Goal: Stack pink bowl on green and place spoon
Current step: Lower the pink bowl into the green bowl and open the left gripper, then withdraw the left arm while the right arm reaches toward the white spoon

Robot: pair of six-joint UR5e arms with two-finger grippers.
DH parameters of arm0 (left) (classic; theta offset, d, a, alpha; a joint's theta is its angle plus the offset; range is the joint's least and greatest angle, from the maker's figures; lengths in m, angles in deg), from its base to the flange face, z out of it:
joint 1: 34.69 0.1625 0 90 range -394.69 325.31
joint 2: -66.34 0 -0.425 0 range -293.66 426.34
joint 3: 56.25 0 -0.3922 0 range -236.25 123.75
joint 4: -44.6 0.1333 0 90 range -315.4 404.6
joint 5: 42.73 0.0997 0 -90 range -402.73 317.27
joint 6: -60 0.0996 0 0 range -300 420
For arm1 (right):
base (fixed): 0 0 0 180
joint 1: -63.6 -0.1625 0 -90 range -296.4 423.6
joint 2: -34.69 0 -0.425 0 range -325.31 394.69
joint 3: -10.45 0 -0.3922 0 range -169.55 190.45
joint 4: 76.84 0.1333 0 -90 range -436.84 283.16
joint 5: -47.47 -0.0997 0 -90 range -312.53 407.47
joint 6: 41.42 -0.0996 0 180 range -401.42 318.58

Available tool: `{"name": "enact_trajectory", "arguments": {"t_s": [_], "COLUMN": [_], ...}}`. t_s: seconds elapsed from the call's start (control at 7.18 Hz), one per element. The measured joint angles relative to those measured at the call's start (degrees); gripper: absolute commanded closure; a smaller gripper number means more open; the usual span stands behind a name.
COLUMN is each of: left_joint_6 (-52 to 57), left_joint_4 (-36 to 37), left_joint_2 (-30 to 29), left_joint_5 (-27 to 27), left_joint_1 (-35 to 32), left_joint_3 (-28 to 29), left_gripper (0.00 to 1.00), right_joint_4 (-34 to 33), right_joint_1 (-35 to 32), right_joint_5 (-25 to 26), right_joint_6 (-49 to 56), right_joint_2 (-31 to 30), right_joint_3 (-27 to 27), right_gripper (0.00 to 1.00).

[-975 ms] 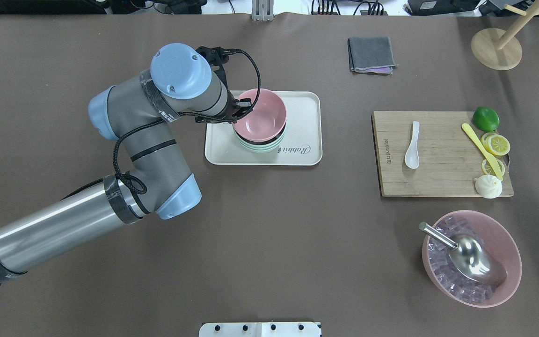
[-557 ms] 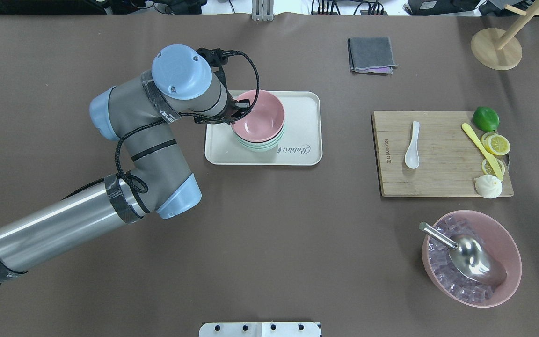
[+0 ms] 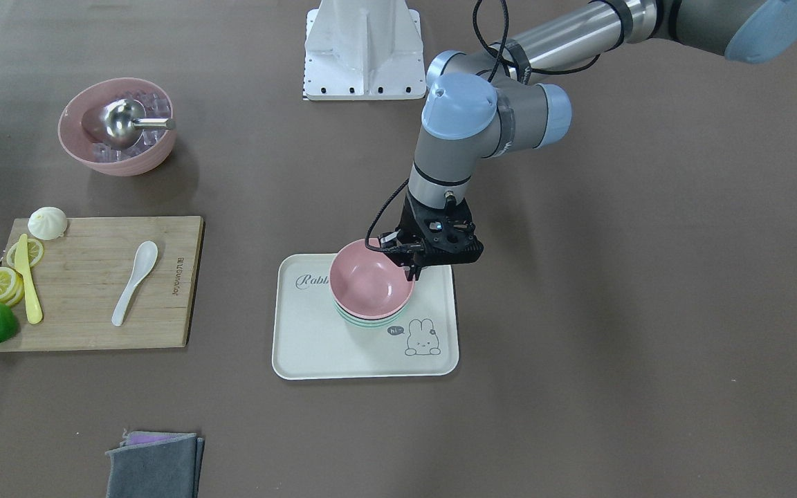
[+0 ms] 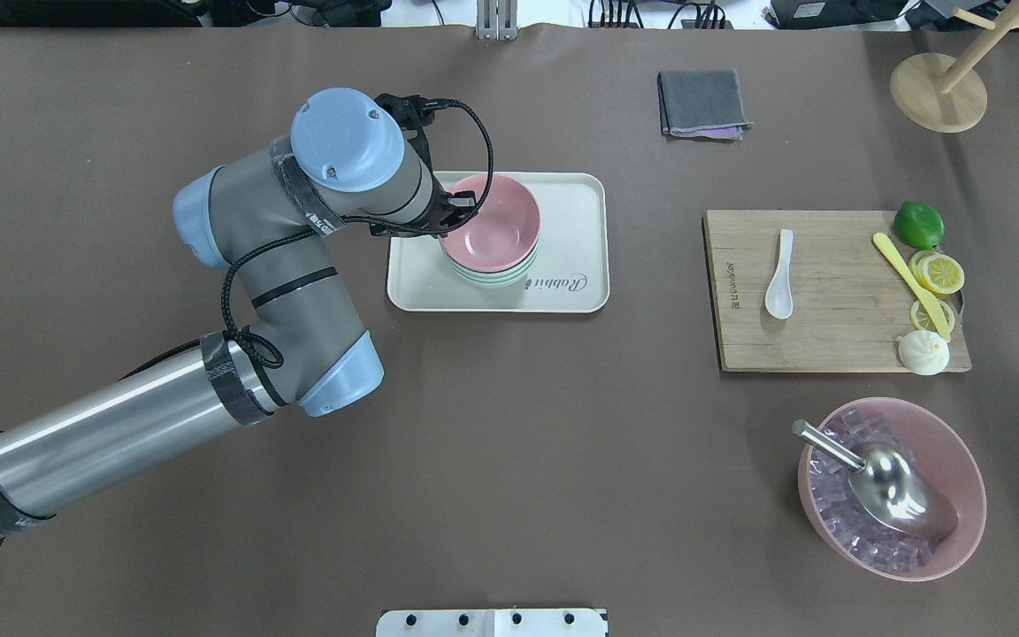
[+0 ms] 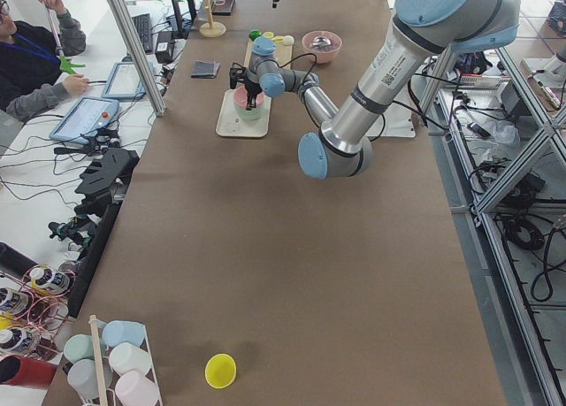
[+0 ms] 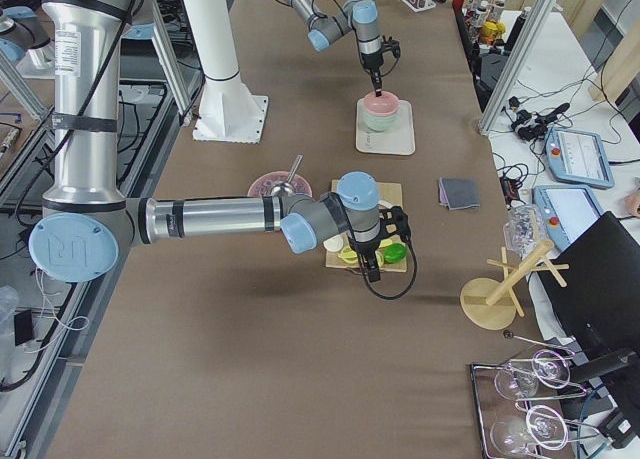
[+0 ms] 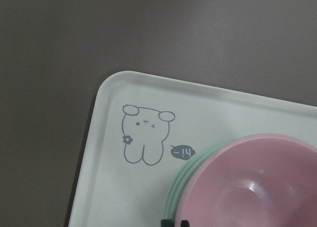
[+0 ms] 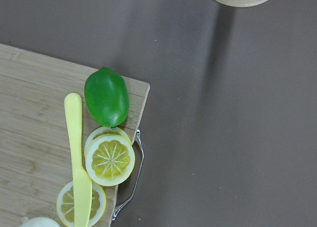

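The pink bowl sits nested in the green bowl on the cream tray. It also shows in the front view and the left wrist view, with the green rim just below it. My left gripper is shut on the pink bowl's rim on the arm's side. The white spoon lies on the wooden cutting board, far right of the tray. My right gripper hovers over the board's lime corner; I cannot tell if it is open.
On the board are a lime, lemon slices, a yellow knife and a bun. A large pink bowl of ice with a metal scoop stands front right. A grey cloth and a wooden stand are at the back.
My left gripper has lowered the pink bowl into the green bowl; the dark gap between them has closed. The left arm shifted slightly.
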Motion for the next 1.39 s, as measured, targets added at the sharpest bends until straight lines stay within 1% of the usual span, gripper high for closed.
{"name": "enact_trajectory", "arguments": {"t_s": [0.14, 0.28, 0.42, 0.56, 0.84, 1.11, 1.25, 1.39], "left_joint_6": [0.0, 0.1, 0.1, 0.1, 0.2, 1.5, 3.4, 7.1], "left_joint_4": [0.0, 0.0, 0.0, -0.1, -0.1, 0.5, 2.1, 5.8], "left_joint_2": [0.0, 0.0, 0.0, 0.0, -0.1, 0.4, 1.4, 4.3], "left_joint_5": [0.0, 0.0, 0.0, 0.0, 0.0, -1.0, -3.4, -7.0], "left_joint_1": [0.1, 0.1, 0.2, 0.2, 0.2, -0.3, -1.5, -3.8], "left_joint_3": [0.0, 0.0, 0.1, 0.0, -0.4, -3.0, -5.7, -10.5], "left_gripper": [1.00, 0.91, 0.42, 0.02, 0.02, 0.02, 0.02, 0.02], "right_joint_4": [0.0, 0.0, 0.0, 0.0, 0.0, 0.0, 0.0, 0.5], "right_joint_1": [0.0, 0.0, 0.0, 0.0, 0.0, 0.0, 0.0, 0.4], "right_joint_5": [0.0, 0.0, 0.0, -0.1, -0.1, -0.1, -0.1, -0.3], "right_joint_6": [0.0, 0.0, 0.0, 0.0, 0.0, 0.0, -0.4, -2.2], "right_joint_2": [0.0, 0.0, 0.0, 0.0, 0.0, 0.0, 0.0, 0.1], "right_joint_3": [0.0, 0.0, 0.0, 0.0, 0.0, 0.0, 0.1, 0.3], "right_gripper": [0.00, 0.00, 0.00, 0.00, 0.00, 0.00, 0.00, 0.00]}}
